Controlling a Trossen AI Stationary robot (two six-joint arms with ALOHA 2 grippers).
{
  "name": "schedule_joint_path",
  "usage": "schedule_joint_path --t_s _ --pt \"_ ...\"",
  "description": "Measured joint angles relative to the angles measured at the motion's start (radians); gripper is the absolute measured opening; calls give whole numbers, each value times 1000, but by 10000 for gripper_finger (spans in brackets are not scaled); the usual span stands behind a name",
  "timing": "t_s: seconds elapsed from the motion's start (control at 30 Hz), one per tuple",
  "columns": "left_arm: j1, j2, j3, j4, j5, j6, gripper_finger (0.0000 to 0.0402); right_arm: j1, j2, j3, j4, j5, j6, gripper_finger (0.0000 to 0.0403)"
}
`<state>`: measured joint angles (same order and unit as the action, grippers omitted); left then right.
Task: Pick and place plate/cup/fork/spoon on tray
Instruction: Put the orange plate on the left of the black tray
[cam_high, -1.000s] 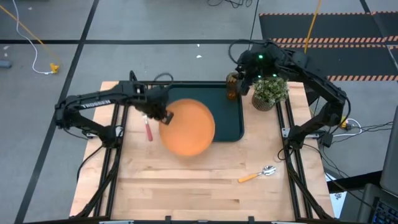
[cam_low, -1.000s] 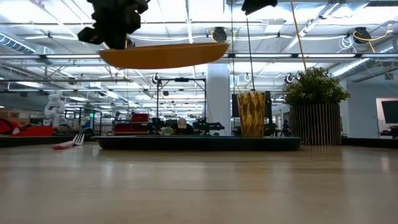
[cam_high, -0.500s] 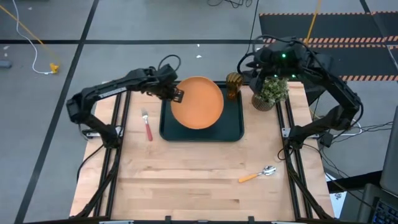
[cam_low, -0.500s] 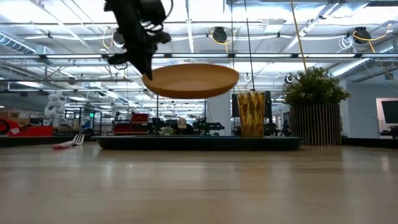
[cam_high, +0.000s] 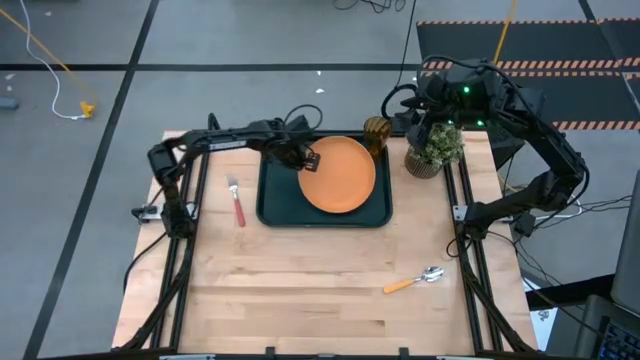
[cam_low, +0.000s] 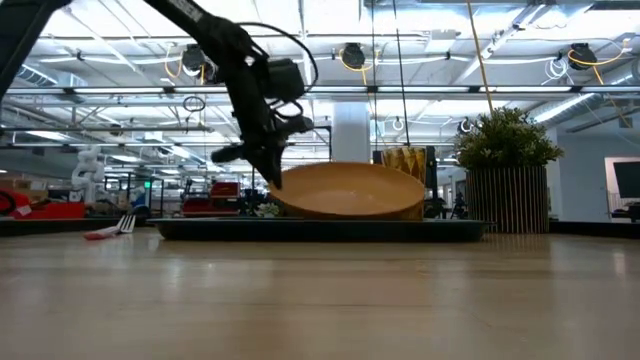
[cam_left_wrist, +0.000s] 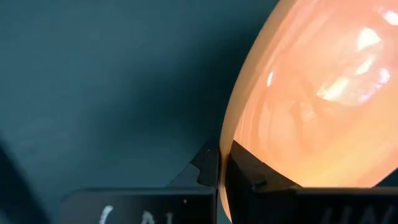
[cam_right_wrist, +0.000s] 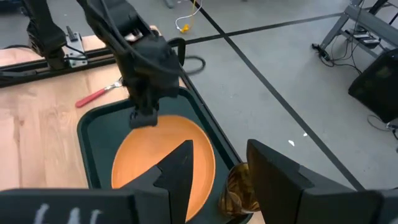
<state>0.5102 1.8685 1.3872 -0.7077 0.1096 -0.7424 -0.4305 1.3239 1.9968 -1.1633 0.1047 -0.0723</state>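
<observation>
The round orange plate (cam_high: 340, 176) is low over the dark green tray (cam_high: 272, 205), toward its right half. My left gripper (cam_high: 306, 158) is shut on the plate's left rim. The amber cup (cam_high: 376, 131) stands at the tray's far right corner; inside or outside the rim, I cannot tell. My right gripper (cam_right_wrist: 230, 168) is open above the cup (cam_right_wrist: 239, 186), touching nothing. The red-handled fork (cam_high: 236, 201) lies on the table left of the tray. The orange-handled spoon (cam_high: 415, 279) lies on the table at the near right. My left gripper pinches the plate's rim (cam_left_wrist: 225, 134) on its left side between the two fingers, one inside the plate and one outside. The fingers come from the table's left, slanting down. The plate (cam_low: 350, 192) is slightly tilted, down at the height of the tray's rim; whether it touches the tray floor is hidden.
A potted green plant (cam_high: 435, 146) stands on the table right of the cup, under my right arm. Bare wood (cam_high: 300, 290) shows between the tray and the table's near edge.
My left gripper has carried the plate from high above the tray's near left corner toward the far and right edges, and down. The plate now sits low over the tray. My right gripper has drawn back a little from the cup toward the right.
</observation>
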Motion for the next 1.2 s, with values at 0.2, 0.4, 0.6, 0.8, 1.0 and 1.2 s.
schedule_joint_path --t_s 0.2,0.4,0.6,0.8,1.0,1.2 --pt "0 70 0 4 35 -2 7 0 -2 0 0 0 0 144" --pt "7 76 0 25 32 -9 7 0 -9 0 0 -1 -3 144" --pt "10 76 0 25 11 -46 15 0 -10 0 0 -1 -29 144" --pt "9 76 0 25 -23 -57 22 0 -9 0 14 0 -51 144" --pt "10 76 0 23 -43 -66 70 0 -9 0 15 -1 -50 144" --pt "10 76 0 22 -43 -71 92 0 -9 0 14 -1 -45 144"
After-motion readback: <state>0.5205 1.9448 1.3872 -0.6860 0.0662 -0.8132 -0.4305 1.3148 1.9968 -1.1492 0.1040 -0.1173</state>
